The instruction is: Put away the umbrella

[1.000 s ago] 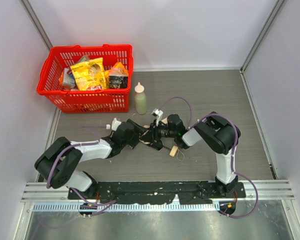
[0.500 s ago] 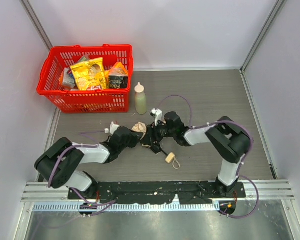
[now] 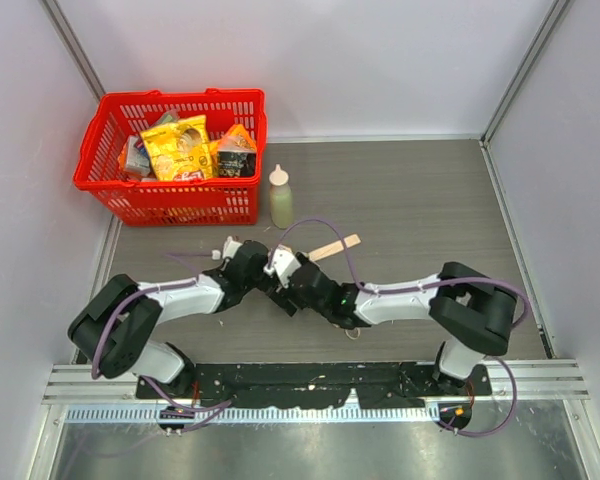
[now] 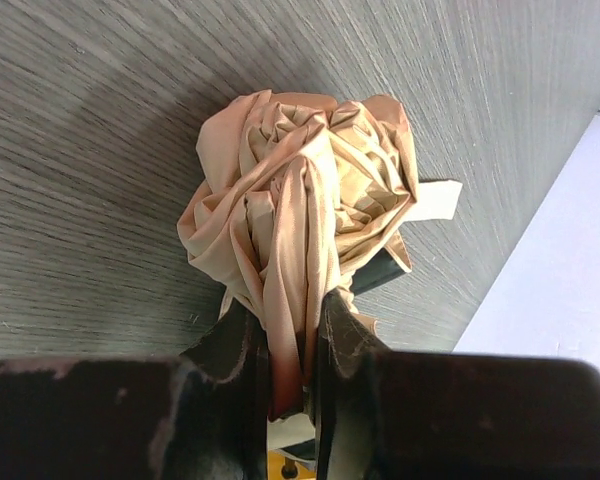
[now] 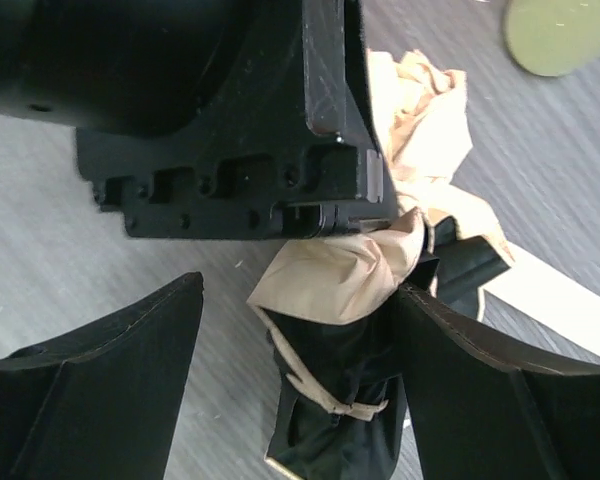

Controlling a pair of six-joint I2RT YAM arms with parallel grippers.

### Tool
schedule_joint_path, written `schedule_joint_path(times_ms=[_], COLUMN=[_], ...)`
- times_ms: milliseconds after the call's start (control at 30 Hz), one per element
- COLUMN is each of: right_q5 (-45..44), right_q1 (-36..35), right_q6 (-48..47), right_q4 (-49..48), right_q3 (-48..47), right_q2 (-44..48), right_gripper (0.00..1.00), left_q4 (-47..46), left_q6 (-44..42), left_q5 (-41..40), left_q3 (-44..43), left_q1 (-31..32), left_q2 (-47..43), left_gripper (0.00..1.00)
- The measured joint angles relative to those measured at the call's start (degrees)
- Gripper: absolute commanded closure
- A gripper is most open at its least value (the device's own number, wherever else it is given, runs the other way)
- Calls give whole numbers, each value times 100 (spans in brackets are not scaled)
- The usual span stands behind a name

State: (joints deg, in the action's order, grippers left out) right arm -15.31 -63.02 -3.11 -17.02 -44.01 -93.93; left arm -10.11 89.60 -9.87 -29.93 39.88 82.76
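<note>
In the left wrist view the umbrella [image 4: 300,190] is a crumpled bunch of beige fabric on the grey table. My left gripper [image 4: 292,315] is shut on a fold of that fabric. In the right wrist view my right gripper [image 5: 300,300] stands open, with the umbrella [image 5: 340,280] between its fingers, showing beige cloth, black lining and a thin beige tie. The left gripper's black body [image 5: 230,120] sits just beyond. From above, both grippers meet mid-table, left [image 3: 248,266] and right [image 3: 290,280]. They hide most of the umbrella, and only a pale flat strip [image 3: 335,247] pokes out.
A red basket [image 3: 180,205] full of snack packets stands at the back left. A pale green squeeze bottle [image 3: 280,200] stands just right of it, close behind the grippers. The right forearm [image 3: 400,295] lies across the near middle of the table.
The right arm has turned its gripper about in place, and the gripper has opened. The left gripper has shut on the fabric. The knob handle has gone out of sight under the right arm.
</note>
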Motion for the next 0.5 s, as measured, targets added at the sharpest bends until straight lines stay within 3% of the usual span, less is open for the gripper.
schedule_joint_path(times_ms=[200, 267, 333, 367, 400, 433, 500], right_q5=[-1471, -1932, -2208, -2286, -2374, -2439, -2490], right_q1=[-321, -356, -382, -391, -393, -393, -398], right_q6=[-232, -297, -271, -269, -291, -321, -422], right_q4=[-444, -634, -798, -841, -881, -896, -914], right_q3=[-205, -286, -363, -372, -376, -391, -415], right_q2=[-796, -1108, -1283, -1331, -1370, -1377, -1357], right_gripper=[24, 34, 54, 70, 92, 99, 99], left_q4=[522, 577, 625, 634, 636, 645, 627], left_q6=[2, 0, -7, -17, -24, -26, -55], left_q5=[109, 175, 203, 203, 203, 173, 87], left_q3=[-302, -337, -350, -352, -352, -354, -358], left_q1=[-46, -81, -120, -142, -153, -162, -162], left_q2=[68, 76, 79, 83, 83, 79, 24], left_gripper=[100, 100, 100, 100, 100, 100, 71])
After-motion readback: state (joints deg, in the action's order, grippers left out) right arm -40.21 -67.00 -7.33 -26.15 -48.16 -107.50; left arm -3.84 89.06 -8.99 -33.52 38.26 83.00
